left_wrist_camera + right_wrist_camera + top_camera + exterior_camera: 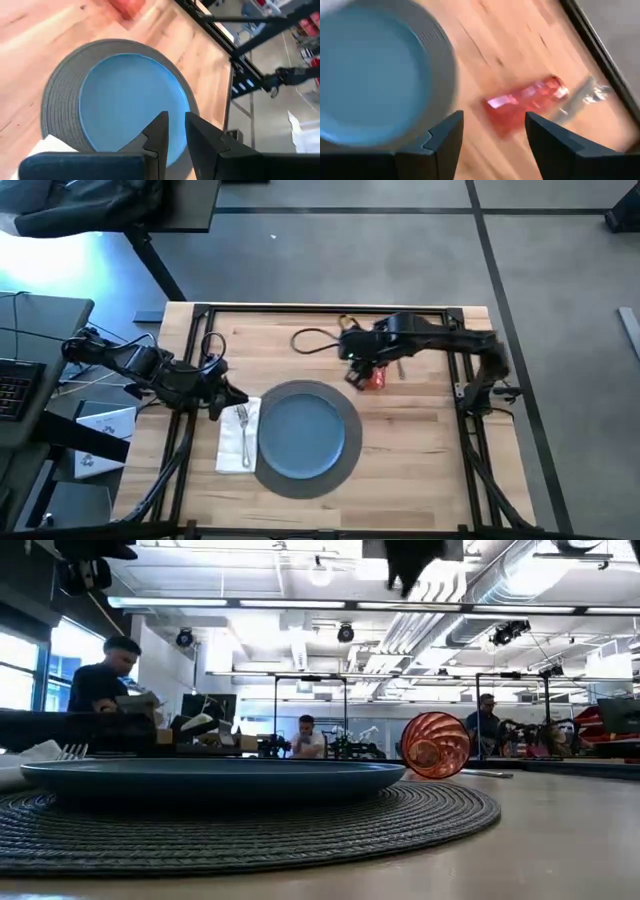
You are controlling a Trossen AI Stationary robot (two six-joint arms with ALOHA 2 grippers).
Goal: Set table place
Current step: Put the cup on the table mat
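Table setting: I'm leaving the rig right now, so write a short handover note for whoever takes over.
Left gripper: open, empty, over the napkin at the mat's left side.
Right gripper: open, empty, above the orange tumbler.
Done: blue plate sits on the mat; the fork lies on the napkin.
Not done: the tumbler lies on its side on the table, past the mat's far right edge, and needs standing up. A piece of silver cutlery lies beside it; which piece, I cannot tell. The right arm's own black cable hangs looped near the far edge.
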